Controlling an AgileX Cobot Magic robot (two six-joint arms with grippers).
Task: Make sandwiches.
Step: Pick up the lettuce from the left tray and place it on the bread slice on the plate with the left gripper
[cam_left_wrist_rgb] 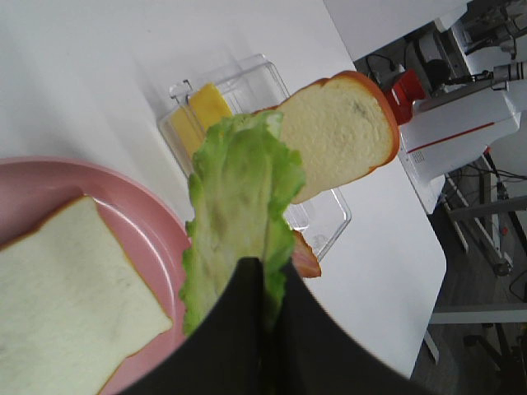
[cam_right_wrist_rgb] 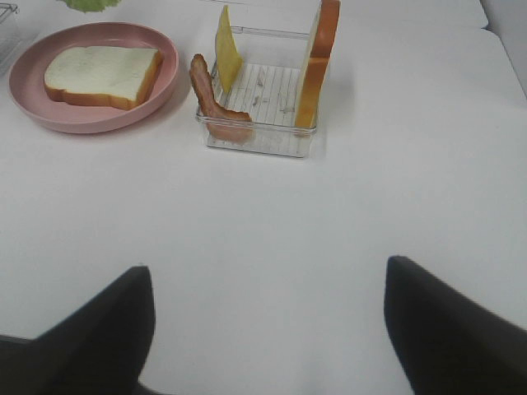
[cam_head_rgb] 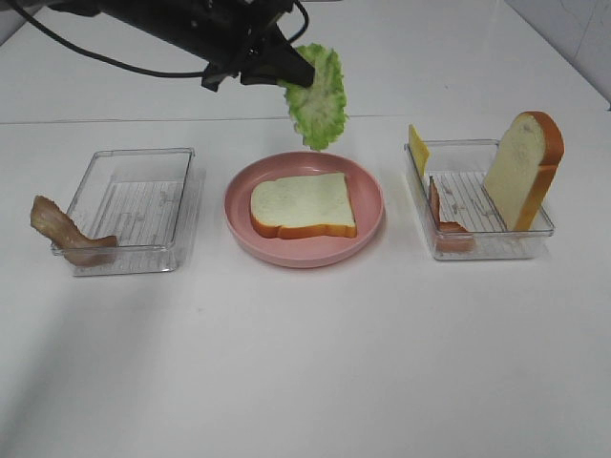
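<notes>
So the left gripper [cam_head_rgb: 304, 72] is pinched tight on a ruffled green lettuce leaf [cam_head_rgb: 319, 95], which hangs floppy at the upper middle of the frame, just over the top edge of the round pink plate [cam_head_rgb: 241, 221]. A squarish white bread slice [cam_head_rgb: 304, 203] with an orange-brown crust lies flat on that plate. The right gripper [cam_right_wrist_rgb: 268, 329] has its dark fingers spread wide with nothing between them, over the plain white table [cam_right_wrist_rgb: 329, 214].
</notes>
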